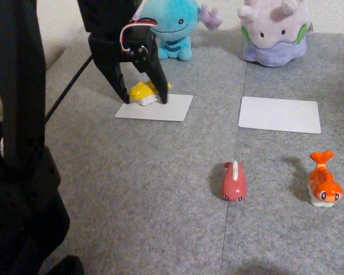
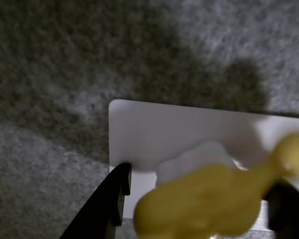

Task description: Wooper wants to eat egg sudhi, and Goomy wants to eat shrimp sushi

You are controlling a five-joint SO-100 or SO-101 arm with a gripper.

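Two white cards lie on the grey mat in the other view, the left card in front of Wooper and the right card in front of Goomy. The gripper stands over the left card's upper left corner with its fingers on either side of the egg sudhi, which sits at the card's surface. The fingers are opening to let it go. The shrimp sushi lies well apart, low on the right, with a pink toy to its left.

In the wrist view the yellow toy fills the space between the dark fingers, above the card.

The step in hand looks like delivering the egg piece to Wooper. Next, the jaws should finish parting and lift clear, then travel to the orange toy for Goomy's card.
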